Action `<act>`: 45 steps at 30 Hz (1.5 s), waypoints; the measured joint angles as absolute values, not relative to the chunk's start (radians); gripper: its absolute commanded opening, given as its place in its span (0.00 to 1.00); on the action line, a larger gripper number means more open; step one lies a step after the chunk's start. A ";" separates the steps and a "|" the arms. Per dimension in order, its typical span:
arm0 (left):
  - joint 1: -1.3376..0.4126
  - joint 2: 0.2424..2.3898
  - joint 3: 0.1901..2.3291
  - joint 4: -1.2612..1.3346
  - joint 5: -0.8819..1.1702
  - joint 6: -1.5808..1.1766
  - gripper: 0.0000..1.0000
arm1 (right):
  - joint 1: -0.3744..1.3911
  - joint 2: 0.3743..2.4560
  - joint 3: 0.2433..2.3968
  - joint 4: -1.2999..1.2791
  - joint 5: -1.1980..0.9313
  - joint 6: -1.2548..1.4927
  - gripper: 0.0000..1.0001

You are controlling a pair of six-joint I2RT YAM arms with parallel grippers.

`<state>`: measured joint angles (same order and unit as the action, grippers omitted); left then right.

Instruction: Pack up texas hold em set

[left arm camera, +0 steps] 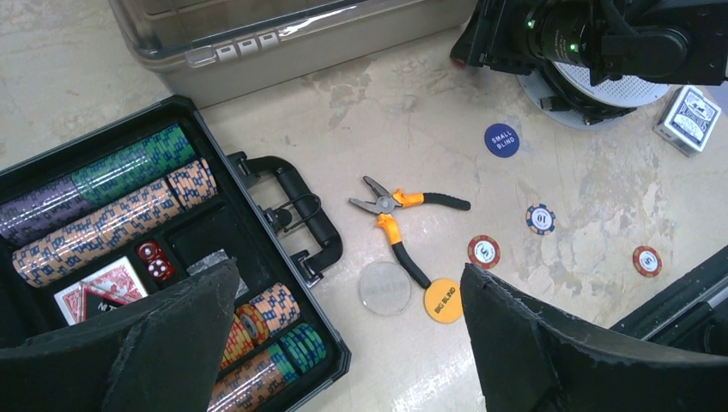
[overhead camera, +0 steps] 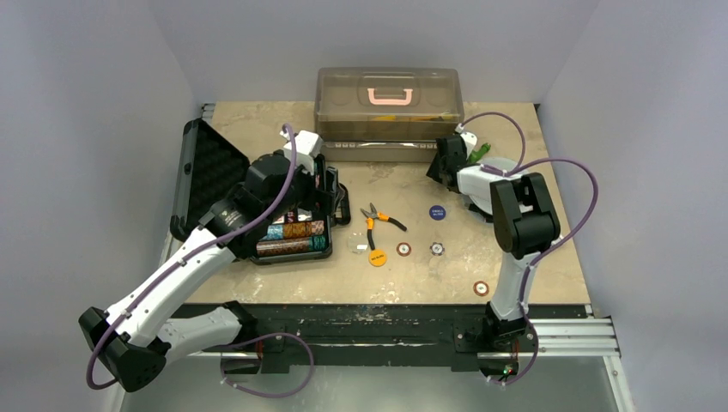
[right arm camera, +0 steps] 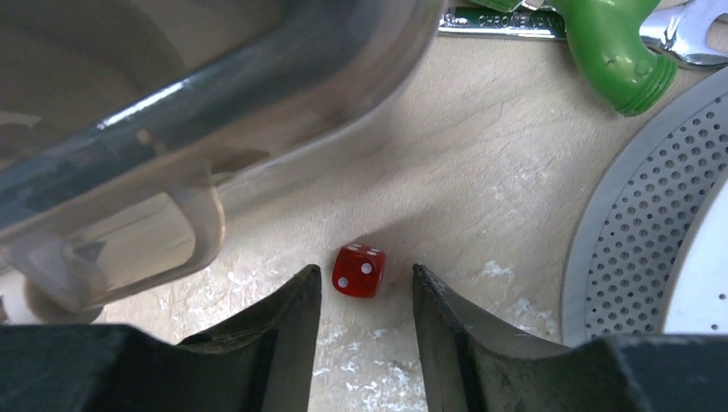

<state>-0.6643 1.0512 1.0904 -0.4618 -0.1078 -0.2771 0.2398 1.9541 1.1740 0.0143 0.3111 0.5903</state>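
Okay, left side first. The left pincer (left arm camera: 348, 279) is spread wide, with nothing between its pads (left arm camera: 172, 343). On the top camera I see it hanging over the open black briefcase (overhead camera: 292, 258). The case lies flat at the left of the worktop (overhead camera: 257, 129), its lid (overhead camera: 206, 167) thrown back to the left.

In the tray I count a purple row (left arm camera: 43, 206), a teal row (left arm camera: 133, 163) and a brown row (left arm camera: 103, 227) of chips, with more brown and teal stacks along the near side. Two red dice (left arm camera: 154, 260) sit in a middle pocket, and a pack of cards (left arm camera: 94, 287) lies just beside them. The carry handle (left arm camera: 300, 215) points toward the orange-handled pliers (left arm camera: 399, 215).

Loose on the worktop, right of the case:
- a clear disc (left arm camera: 384, 287) just beside the yellow Big Blind button (left arm camera: 443, 300), which sits at the tip of one pliers handle
- a blue Small Blind button (left arm camera: 501, 140) farther back
- a blue-and-white chip (left arm camera: 541, 218), a red chip (left arm camera: 483, 251) near it, and a second red chip (left arm camera: 646, 260) off to the right
- a boxed deck (left arm camera: 691, 116) at the far right

Right side. The right pincer (right arm camera: 364, 300) is down low by a corner of the translucent brown box (overhead camera: 391, 103). Its jaws are partly apart. A loose red die (right arm camera: 359, 269) sits on the worktop between the fingertips (right arm camera: 296, 318), with a sliver of gap on each side, so I see no pinch. A green plastic fitting (right arm camera: 618, 51) lies beyond it, and a perforated metal disc (right arm camera: 652, 215) is at the right.
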 measured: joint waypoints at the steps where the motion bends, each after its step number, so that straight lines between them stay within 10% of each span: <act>1: -0.664 1.047 1.090 -0.467 -0.108 -0.277 0.97 | 0.240 1.958 1.174 0.021 0.321 0.591 0.38; 18: -0.664 1.015 1.090 -0.511 -0.101 -0.316 0.98 | 0.239 1.947 1.181 -0.020 0.302 0.615 0.03; 28: -0.661 0.995 1.043 -0.459 0.014 -0.429 1.00 | 0.233 1.652 1.050 -0.076 -0.325 0.640 0.01; 35: -0.657 0.933 0.950 -0.272 0.184 -0.480 0.98 | 0.237 1.555 0.938 0.113 -0.836 1.051 0.00; 45: -0.657 1.003 0.941 -0.045 0.325 -0.371 0.94 | 0.280 1.354 0.854 0.481 -0.942 1.690 0.00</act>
<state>-0.6567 1.0031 0.9413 -0.0448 0.3248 -0.3706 0.2798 1.3540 0.8543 0.4812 -0.9424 1.6901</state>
